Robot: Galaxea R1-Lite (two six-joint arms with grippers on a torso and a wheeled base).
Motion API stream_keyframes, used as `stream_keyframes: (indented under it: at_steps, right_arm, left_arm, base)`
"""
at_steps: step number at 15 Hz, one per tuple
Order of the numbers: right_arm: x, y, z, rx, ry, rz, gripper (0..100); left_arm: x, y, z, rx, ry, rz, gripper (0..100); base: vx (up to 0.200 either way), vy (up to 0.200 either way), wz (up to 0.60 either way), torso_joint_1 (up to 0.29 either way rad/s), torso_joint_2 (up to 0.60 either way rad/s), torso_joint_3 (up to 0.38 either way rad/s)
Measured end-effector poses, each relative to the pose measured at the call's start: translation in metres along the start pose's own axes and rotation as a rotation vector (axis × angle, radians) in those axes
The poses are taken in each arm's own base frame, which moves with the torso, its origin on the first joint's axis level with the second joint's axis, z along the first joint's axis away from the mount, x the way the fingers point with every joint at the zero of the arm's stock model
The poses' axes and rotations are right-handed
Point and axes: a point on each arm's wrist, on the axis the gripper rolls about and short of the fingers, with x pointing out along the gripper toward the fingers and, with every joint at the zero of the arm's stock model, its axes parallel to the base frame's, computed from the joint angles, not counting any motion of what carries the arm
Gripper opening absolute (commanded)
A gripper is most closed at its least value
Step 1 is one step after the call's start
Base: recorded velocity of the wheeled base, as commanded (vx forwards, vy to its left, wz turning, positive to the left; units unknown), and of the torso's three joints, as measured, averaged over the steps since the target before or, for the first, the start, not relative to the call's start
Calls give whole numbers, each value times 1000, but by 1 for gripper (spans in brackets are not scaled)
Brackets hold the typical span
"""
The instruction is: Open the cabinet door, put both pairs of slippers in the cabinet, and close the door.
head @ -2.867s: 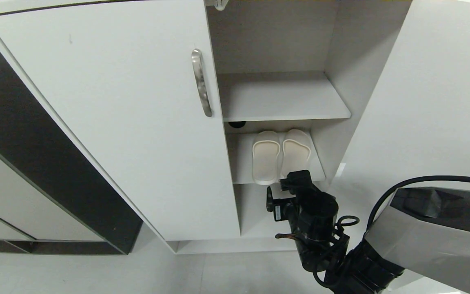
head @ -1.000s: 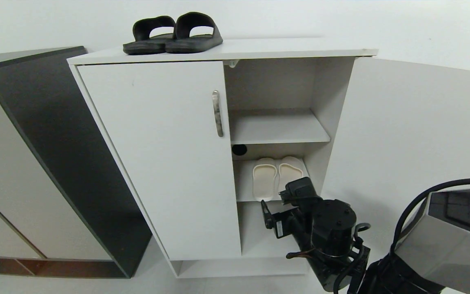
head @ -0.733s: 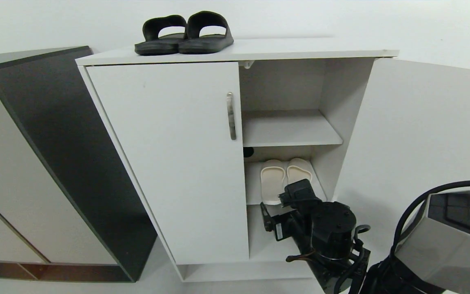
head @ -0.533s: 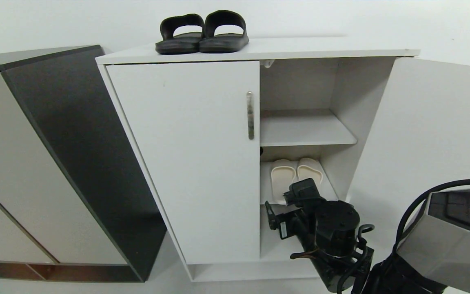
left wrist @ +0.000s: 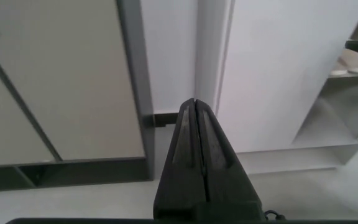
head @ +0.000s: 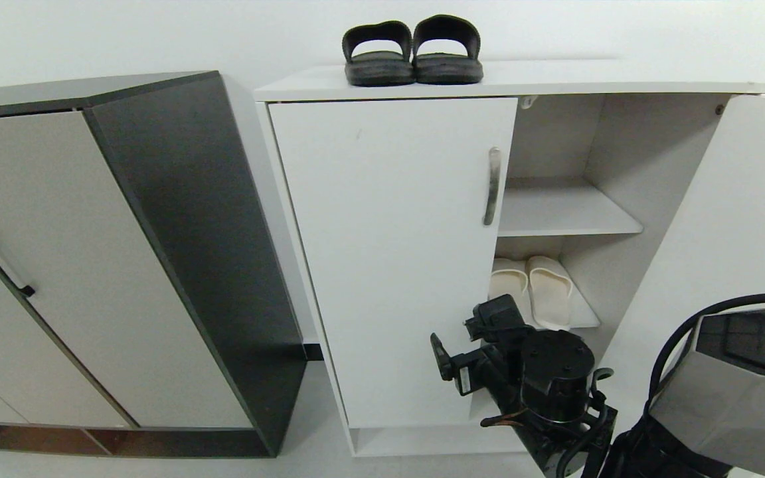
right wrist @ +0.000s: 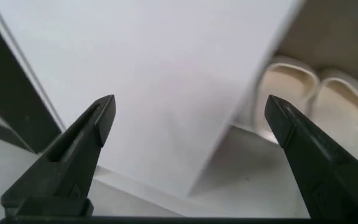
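End effector [right wrist: 189,102], right — agape, facing cabinet door [head: 389,252]

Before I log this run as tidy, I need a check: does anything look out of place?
Yes: the black slippers sit on top of the white cabinet, not inside with the cream slippers.

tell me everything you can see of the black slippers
The black slippers are a pair of matte, rubbery-looking slides, each with one wide arched band over the foot. They stand upright on their soles, close side by side and parallel, on the white cabinet's top near its front edge, above the closed door. Only the top touches them.
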Motion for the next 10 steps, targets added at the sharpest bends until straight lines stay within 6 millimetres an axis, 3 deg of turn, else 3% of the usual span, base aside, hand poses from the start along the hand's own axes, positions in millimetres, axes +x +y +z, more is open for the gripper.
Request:
stream_keyframes:
  at_steps: [2, 10]
  right_arm:
    - [-2, 0, 1, 6, -15, 21, 100]
    - [-6, 0, -3, 9, -28, 80, 100]
  left_arm:
    - [0, 0, 0, 0, 0, 0, 0]
    - [0, 0, 0, 1, 0, 1, 0]
  base:
    - [0, 200, 0, 5, 2, 5]
    - [0, 0, 0, 0, 0, 0]
